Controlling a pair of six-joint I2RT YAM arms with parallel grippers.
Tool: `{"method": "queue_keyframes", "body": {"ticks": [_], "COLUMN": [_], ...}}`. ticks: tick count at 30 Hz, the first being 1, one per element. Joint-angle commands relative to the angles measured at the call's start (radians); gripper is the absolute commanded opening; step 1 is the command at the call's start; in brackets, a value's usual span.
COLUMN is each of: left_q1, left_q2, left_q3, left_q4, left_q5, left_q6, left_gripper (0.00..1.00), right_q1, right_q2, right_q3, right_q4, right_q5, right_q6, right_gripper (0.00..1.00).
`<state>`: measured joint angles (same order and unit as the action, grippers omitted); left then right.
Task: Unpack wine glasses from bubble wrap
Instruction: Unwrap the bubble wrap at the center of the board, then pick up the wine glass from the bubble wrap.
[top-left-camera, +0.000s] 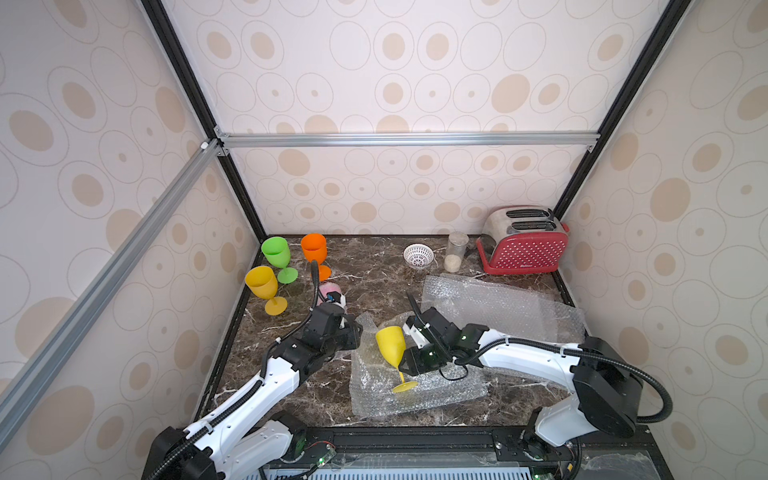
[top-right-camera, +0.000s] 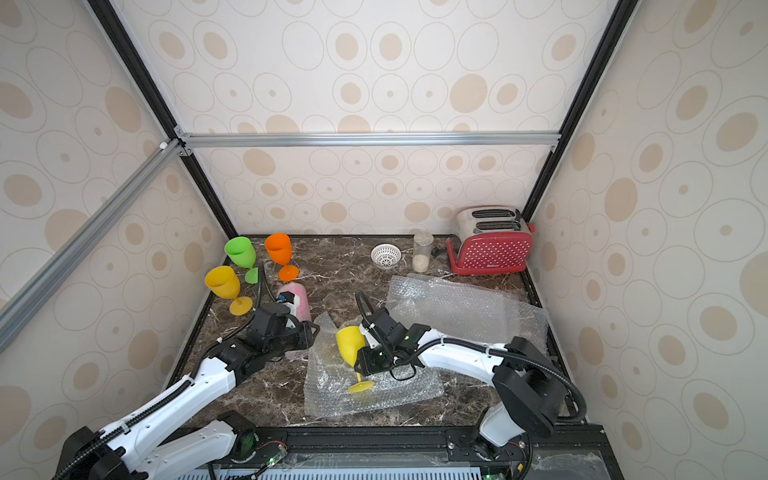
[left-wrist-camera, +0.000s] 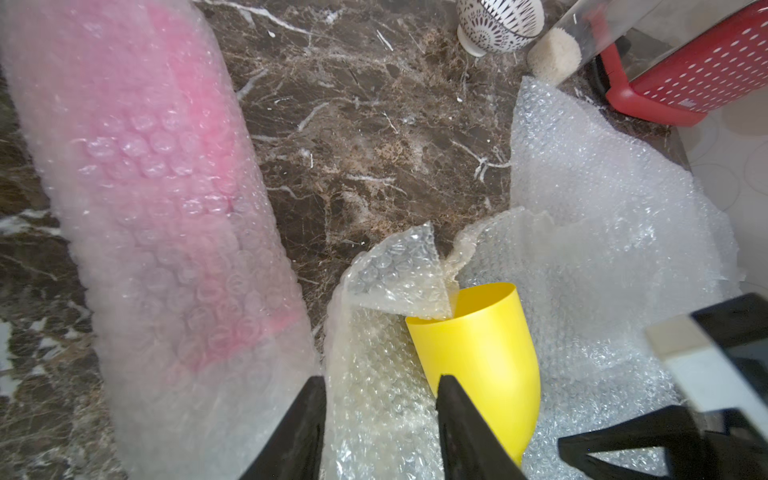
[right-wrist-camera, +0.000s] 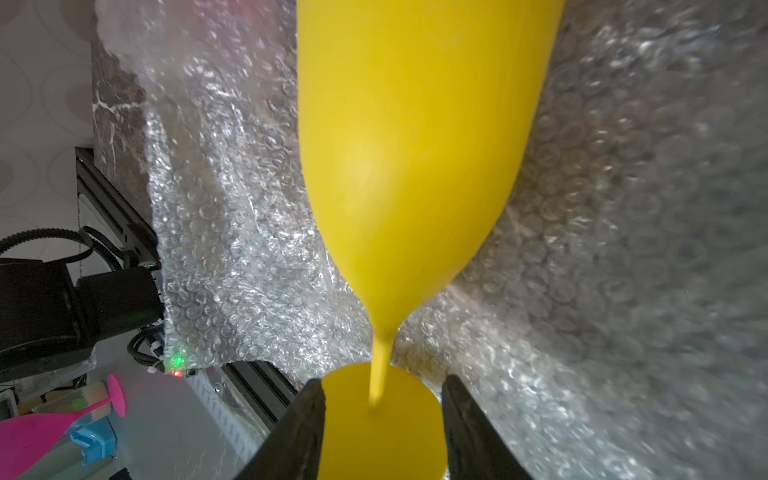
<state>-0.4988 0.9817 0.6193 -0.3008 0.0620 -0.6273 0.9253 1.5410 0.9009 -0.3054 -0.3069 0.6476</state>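
A bare yellow wine glass (top-left-camera: 390, 345) leans tilted over an opened sheet of bubble wrap (top-left-camera: 386, 399) near the front. My right gripper (right-wrist-camera: 382, 386) is part open at its round foot, with one jaw on each side. My left gripper (left-wrist-camera: 380, 386) stands open just left of the cup, with loose bubble wrap between its fingers and nothing pinched. A pink wine glass still rolled in a bubble wrap tube (top-right-camera: 297, 299) lies behind the left wrist. Green (top-left-camera: 276, 251), orange (top-left-camera: 313, 248) and yellow (top-left-camera: 262, 282) wine glasses stand upright at the back left.
Large flat sheets of bubble wrap (top-left-camera: 498, 307) lie at the right behind my right arm. At the back stand a red toaster (top-left-camera: 523, 245), a clear jar (top-left-camera: 456, 251) and a small white perforated bowl (top-left-camera: 418, 254). Walls close in both sides and the back.
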Motion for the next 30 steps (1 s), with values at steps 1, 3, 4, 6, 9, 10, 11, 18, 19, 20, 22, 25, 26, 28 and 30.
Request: {"method": "queue_keyframes", "body": {"ticks": [1,3,4,6,9,10,11,18,19,20,22,25,26,28,30], "left_q1": [0.009,0.009,0.009,0.009,0.009,0.009,0.009,0.009,0.009,0.009,0.01,0.009,0.009,0.01,0.009], "left_q2": [-0.024,-0.029,-0.029,-0.028,-0.028,-0.028,-0.029,-0.034,-0.037,-0.04,-0.044,-0.049,-0.051,-0.054,-0.056], "left_q3": [-0.011,-0.021,-0.024,-0.03,-0.035,-0.036,-0.037,-0.05,-0.052,-0.055,-0.057,-0.055,-0.054,-0.049,-0.044], "left_q4": [-0.005,0.004,0.009,0.017,0.023,0.024,0.025,0.035,0.036,0.037,0.037,0.038,0.041,0.046,0.056], "left_q5": [0.001,0.008,0.012,0.019,0.022,0.022,0.022,0.032,0.032,0.032,0.031,0.038,0.043,0.054,0.068], "left_q6": [-0.001,-0.005,-0.007,-0.011,-0.014,-0.014,-0.015,-0.026,-0.029,-0.031,-0.032,-0.035,-0.038,-0.042,-0.048], "left_gripper": [0.45,0.45,0.45,0.45,0.45,0.45,0.45,0.45,0.45,0.45,0.45,0.45,0.45,0.45,0.45], "right_q1": [0.012,0.012,0.014,0.015,0.015,0.016,0.015,0.014,0.013,0.012,0.01,0.007,0.007,0.006,0.005], "right_q2": [0.039,0.065,0.077,0.099,0.117,0.124,0.133,0.128,0.119,0.108,0.09,0.052,0.034,-0.002,-0.044], "right_q3": [0.015,0.015,0.016,0.018,0.018,0.019,0.022,0.005,-0.001,-0.009,-0.017,-0.036,-0.044,-0.059,-0.07], "right_q4": [0.011,0.02,0.019,0.03,0.037,0.034,0.028,0.015,0.014,0.011,0.005,0.013,0.019,0.032,0.037], "right_q5": [-0.012,-0.01,-0.009,-0.015,-0.009,-0.002,0.002,0.017,0.022,0.027,0.032,0.033,0.034,0.038,0.047], "right_q6": [0.018,0.02,0.02,0.018,0.011,0.006,0.002,-0.025,-0.029,-0.031,-0.035,-0.035,-0.034,-0.037,-0.051], "right_gripper": [0.48,0.47,0.47,0.46,0.43,0.42,0.4,0.23,0.22,0.21,0.17,0.14,0.14,0.13,0.13]}}
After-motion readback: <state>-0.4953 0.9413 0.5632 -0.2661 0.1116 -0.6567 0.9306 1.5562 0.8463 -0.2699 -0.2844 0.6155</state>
